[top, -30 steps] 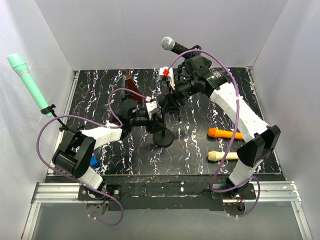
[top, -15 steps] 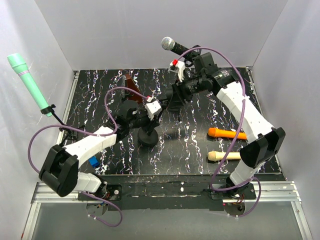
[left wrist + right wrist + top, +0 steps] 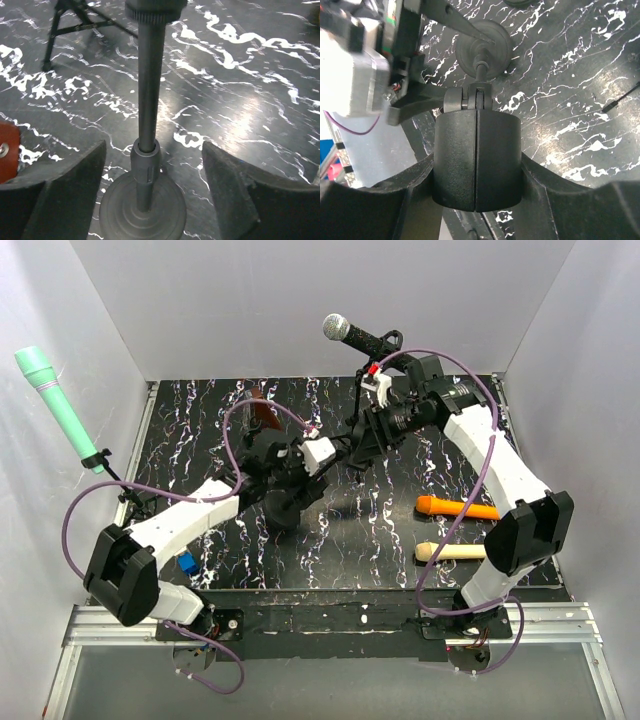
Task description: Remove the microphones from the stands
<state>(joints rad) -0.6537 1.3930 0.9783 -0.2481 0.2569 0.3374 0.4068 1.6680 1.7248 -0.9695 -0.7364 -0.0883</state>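
1. My left pincer (image 3: 153, 155) gapes wide astride the stand (image 3: 150, 85) pole, low down and touching nothing.
2. Farther off, about two o'clock from it seen from above, my right pincer (image 3: 477, 167) clamps the microphone (image 3: 476, 145) clip at the stand's top.
3. It looks like a stubby, smooth black barrel with a seam, probably light, stiff and slippery. Grip mid-barrel.

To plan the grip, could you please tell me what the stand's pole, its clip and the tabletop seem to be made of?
The pole is likely metal with a satin black finish: a long straight highlight runs along it. The clip is probably moulded plastic, matte black, with a seam down its middle. The tabletop looks like black marble with white veins, glossy since it reflects light; possibly laminate.
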